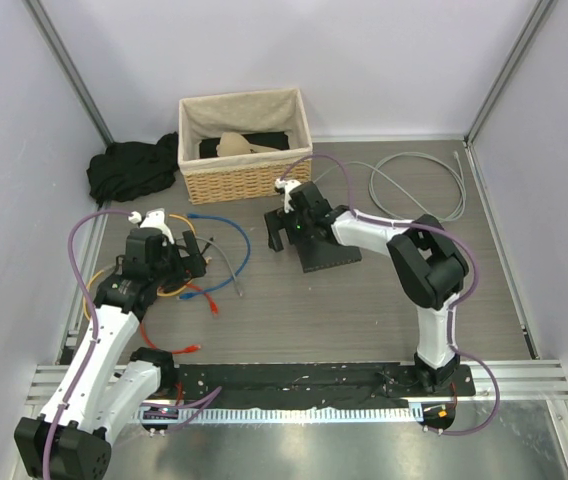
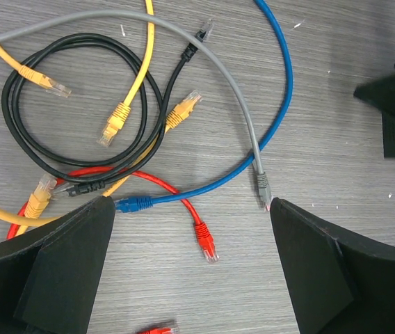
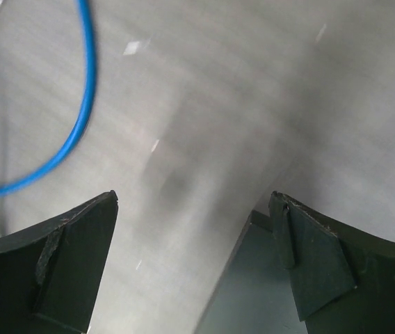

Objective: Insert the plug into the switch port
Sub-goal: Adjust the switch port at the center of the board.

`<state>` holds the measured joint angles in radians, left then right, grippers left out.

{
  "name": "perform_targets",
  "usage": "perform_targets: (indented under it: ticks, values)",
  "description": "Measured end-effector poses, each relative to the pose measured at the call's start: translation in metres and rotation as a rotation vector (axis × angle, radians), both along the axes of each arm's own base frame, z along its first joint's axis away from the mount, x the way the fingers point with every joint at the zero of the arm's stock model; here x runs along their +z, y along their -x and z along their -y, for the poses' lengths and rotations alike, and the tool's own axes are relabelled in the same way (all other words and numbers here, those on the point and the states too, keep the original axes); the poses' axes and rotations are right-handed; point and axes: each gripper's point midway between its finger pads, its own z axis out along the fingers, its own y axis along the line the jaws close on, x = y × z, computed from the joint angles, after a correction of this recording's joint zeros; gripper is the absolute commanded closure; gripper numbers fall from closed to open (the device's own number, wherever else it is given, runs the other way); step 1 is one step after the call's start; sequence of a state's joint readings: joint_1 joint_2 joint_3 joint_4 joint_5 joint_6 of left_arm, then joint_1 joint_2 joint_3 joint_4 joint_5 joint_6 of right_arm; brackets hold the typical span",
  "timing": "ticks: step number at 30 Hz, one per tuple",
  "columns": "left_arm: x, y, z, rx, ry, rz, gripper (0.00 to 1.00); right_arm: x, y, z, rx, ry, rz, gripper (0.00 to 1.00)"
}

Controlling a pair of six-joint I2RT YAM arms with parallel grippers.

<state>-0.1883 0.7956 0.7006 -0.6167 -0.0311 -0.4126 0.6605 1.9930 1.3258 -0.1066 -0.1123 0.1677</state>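
Observation:
The switch is a flat dark-grey box lying on the table's middle. My right gripper hovers open over its left end. In the right wrist view a corner of the switch lies under the right finger, and a blue cable curves at the upper left. My left gripper is open and empty over a heap of network cables. In the left wrist view a red plug lies on the table between the fingers. A blue plug and a grey plug lie near the fingertips.
Yellow plugs, a black cable loop and more red cable lie tangled left of the switch. A wicker basket stands behind it, with black cloth to its left. A grey cable coil lies back right. A metal rail runs along the front.

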Motion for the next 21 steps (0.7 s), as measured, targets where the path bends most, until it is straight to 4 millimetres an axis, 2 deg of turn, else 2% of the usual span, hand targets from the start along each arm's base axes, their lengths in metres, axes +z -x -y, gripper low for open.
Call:
perform_targets:
  ticks: [3, 7, 9, 11, 14, 16, 19, 21]
  values:
    - [0.000, 0.000, 0.001, -0.002, 0.003, -0.001, 0.00, 0.000, 0.026, 0.006, 0.008, -0.010, -0.055, 0.00]
    - [0.000, 0.000, 0.002, -0.006, 0.007, -0.002, 0.00, 0.007, 0.049, 0.020, -0.006, -0.007, -0.097, 0.01]
    - [0.000, 0.001, 0.003, -0.008, 0.008, -0.002, 0.00, 0.023, 0.052, 0.028, -0.038, -0.012, -0.079, 0.01]
    - [0.000, 0.001, 0.003, -0.011, 0.008, -0.003, 0.00, 0.046, 0.047, 0.042, -0.097, -0.032, -0.038, 0.00]
    - [0.000, 0.002, 0.008, -0.027, 0.024, -0.007, 0.00, 0.085, 0.028, 0.081, -0.247, -0.080, 0.047, 0.00]
    - [-0.001, 0.002, 0.011, -0.041, 0.036, -0.011, 0.00, 0.098, 0.020, 0.116, -0.351, -0.105, 0.080, 0.00]
    - [-0.002, 0.002, 0.016, -0.058, 0.052, -0.019, 0.00, 0.088, 0.021, 0.164, -0.480, -0.105, 0.059, 0.00]
    - [-0.003, 0.002, 0.018, -0.065, 0.060, -0.028, 0.00, 0.073, 0.026, 0.181, -0.519, -0.094, 0.014, 0.00]
